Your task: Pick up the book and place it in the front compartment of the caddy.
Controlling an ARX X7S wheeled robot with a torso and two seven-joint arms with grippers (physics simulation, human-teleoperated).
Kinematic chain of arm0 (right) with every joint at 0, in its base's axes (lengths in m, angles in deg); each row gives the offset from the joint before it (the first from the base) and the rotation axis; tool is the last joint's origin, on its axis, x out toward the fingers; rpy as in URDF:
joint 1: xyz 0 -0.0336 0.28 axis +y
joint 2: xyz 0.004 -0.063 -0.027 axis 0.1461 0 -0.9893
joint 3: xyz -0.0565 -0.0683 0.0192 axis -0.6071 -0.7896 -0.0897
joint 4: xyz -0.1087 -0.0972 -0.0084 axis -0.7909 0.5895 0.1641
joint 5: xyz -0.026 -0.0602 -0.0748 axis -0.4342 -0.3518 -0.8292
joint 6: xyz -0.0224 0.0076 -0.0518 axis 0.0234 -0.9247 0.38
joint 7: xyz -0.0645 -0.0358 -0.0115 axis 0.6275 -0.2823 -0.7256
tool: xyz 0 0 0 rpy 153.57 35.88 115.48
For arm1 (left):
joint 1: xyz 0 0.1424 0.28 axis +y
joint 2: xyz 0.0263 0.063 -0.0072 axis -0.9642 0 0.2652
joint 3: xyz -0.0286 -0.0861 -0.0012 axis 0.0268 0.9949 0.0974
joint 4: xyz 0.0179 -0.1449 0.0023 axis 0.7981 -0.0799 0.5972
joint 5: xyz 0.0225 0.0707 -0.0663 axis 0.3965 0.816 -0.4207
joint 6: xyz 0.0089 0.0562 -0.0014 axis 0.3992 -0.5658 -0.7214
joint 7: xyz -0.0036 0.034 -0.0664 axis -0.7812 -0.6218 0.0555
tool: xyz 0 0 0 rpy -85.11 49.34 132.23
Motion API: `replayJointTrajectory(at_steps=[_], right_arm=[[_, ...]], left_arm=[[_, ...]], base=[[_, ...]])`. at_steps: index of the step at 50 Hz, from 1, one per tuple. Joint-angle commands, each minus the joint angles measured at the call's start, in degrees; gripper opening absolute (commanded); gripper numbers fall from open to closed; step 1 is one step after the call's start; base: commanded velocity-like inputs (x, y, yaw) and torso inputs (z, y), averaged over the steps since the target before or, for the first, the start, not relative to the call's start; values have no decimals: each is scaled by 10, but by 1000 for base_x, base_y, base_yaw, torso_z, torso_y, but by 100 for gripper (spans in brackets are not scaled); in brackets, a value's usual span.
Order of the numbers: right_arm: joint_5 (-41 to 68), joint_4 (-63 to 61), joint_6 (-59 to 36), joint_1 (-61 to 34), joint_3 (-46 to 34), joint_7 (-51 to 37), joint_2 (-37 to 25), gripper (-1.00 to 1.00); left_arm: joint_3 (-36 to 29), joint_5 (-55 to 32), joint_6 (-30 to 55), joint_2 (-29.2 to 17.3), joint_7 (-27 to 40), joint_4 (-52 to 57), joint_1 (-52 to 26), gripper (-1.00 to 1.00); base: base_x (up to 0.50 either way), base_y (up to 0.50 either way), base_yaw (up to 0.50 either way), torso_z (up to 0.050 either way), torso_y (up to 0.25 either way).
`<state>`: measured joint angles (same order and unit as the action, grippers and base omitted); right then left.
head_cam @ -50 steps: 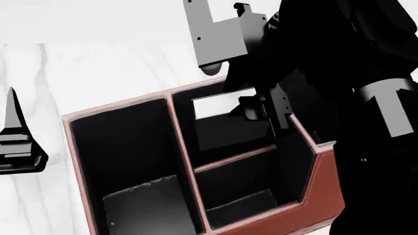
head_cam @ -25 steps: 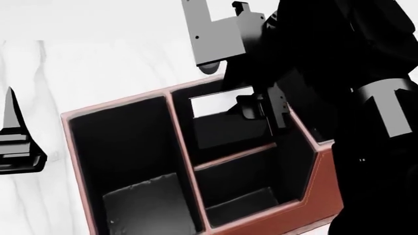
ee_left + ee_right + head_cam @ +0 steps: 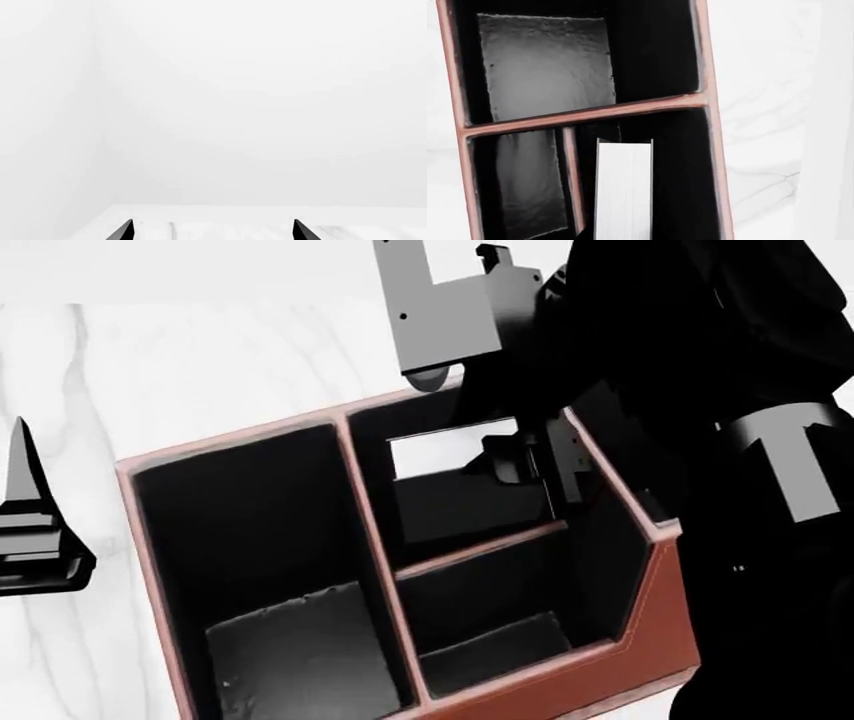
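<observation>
The red-brown caddy [image 3: 667,600] fills the head view. My right gripper [image 3: 534,468] is shut on the black book [image 3: 461,505], with its white page edges [image 3: 447,445] upward. It holds the book upright inside the back compartment [image 3: 441,525], just behind the low divider bar [image 3: 481,550]. In the right wrist view the page edges [image 3: 624,190] stand in that black-lined cell [image 3: 684,170] beside the divider bar [image 3: 570,180]; the fingers are hidden there. My left gripper [image 3: 27,530] is open and empty, left of the caddy, over the table in the left wrist view [image 3: 212,232].
The white marble table [image 3: 200,360] lies around the caddy. The caddy's long end cell [image 3: 254,540] and the shallower middle cell [image 3: 494,625] are empty. My black right arm [image 3: 694,360] covers the caddy's right side.
The table and caddy have slid upward in the head view while my right gripper and the book keep their place in the picture. The book stands lower against the caddy's rim.
</observation>
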<state>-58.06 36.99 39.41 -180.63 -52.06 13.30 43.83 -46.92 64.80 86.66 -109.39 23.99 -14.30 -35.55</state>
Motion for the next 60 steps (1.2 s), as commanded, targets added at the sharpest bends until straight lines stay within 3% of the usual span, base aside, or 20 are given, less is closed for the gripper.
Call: replayJointTrajectory(at_steps=[1, 37, 60], right_arm=[[-18, 0, 2, -3, 19, 0, 11, 100], [-19, 0, 27, -41, 14, -40, 12, 100], [-22, 0, 77, -113, 20, -169, 24, 100]], left_arm=[[11, 13, -10, 10, -9, -7, -1, 100], [13, 9, -14, 6, -4, -8, 1, 100], [8, 11, -21, 6, -1, -9, 10, 100]], base=[[0, 0, 0, 0, 0], [0, 0, 0, 0, 0], [0, 0, 0, 0, 0]])
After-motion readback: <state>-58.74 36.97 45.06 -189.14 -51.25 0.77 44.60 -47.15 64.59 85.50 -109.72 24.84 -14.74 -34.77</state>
